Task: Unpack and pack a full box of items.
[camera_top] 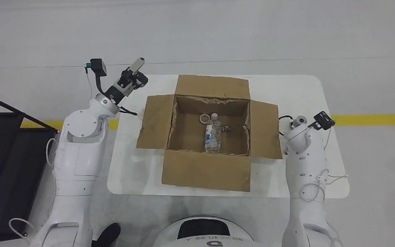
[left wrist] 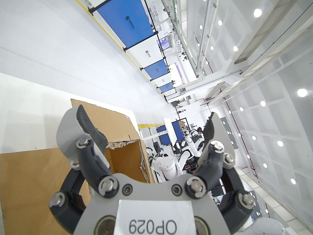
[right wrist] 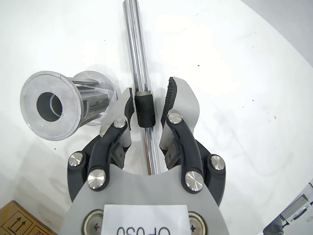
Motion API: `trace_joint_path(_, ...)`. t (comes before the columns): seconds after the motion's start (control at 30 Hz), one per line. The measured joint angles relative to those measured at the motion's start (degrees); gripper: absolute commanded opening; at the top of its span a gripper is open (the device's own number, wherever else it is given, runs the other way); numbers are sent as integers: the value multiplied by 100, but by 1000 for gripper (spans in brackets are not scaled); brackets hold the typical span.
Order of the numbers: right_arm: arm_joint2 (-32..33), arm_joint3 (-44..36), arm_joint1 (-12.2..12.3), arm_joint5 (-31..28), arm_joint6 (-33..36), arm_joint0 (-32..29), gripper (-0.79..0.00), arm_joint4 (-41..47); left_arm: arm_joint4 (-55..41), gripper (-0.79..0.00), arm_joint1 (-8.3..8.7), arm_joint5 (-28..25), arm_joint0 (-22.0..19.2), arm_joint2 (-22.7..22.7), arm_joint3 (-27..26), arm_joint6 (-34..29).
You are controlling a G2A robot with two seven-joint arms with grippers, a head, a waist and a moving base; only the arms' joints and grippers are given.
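Note:
An open cardboard box (camera_top: 207,170) stands mid-table with its flaps spread. A clear plastic bottle (camera_top: 212,136), a pale ring (camera_top: 203,119) and a small dark item (camera_top: 227,128) lie inside it. My right gripper (right wrist: 150,86) sits low over the table to the right of the box, closing. A chrome rod (right wrist: 133,40) with a black band (right wrist: 145,111) lies between its fingers; one pad (right wrist: 129,106) touches the band, the other stands slightly off. My left gripper (left wrist: 145,112) is raised past the box's far left corner (camera_top: 139,63), open and empty.
An aluminium flanged spool (right wrist: 51,106) lies on the white table (camera_top: 296,86) close beside the right gripper. A corner of the box (right wrist: 17,218) shows behind that gripper. A dark rack (camera_top: 15,142) stands off the table's left side.

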Motion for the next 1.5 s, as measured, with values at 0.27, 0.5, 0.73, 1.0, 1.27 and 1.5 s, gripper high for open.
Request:
trace_joint_path(0.27,-38,-1,8,-55,62,-21,-785,34,0,0,0,0,0,0,0,0)
trace_joint_path(0.5,65,-4,32,-13,96,-44,-785,88,0,0,0,0,0,0,0,0)
trace_joint_path(0.73,445,-800,24,-29,-153,-465,-785,787,0,0,0,0,0,0,0,0)
trace_joint_path(1.0,989,-1858,-41,-593,-878,-1256,-785,2311,0,0,0,0,0,0,0,0)
trace_joint_path(1.27,1478,-2646,-148,-1594,-1587,-1916,-785,4355,0,0,0,0,0,0,0,0)
trace_joint_path(1.5,1674,-3329,-231,-2814,-1704,-2582,-785,6143,0,0,0,0,0,0,0,0)
